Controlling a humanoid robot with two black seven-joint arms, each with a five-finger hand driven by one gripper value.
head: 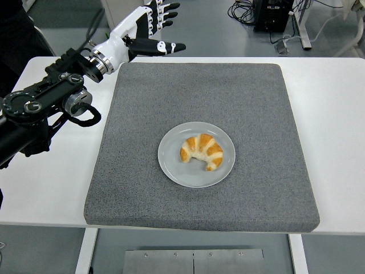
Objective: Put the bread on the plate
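Observation:
A golden croissant [201,152] lies on a round grey plate [172,164] in the middle of a grey mat [256,103]. My left hand [153,28] is raised above the mat's far left corner, well away from the plate. Its white and black fingers [169,47] are spread and hold nothing. The black left arm [40,108] reaches in from the left edge. The right arm does not show.
The mat covers most of the white table [331,114]. Beyond the table's far edge stand white furniture legs [151,25] and cables on the floor [245,11]. A dark shape [20,40] shows at the top left.

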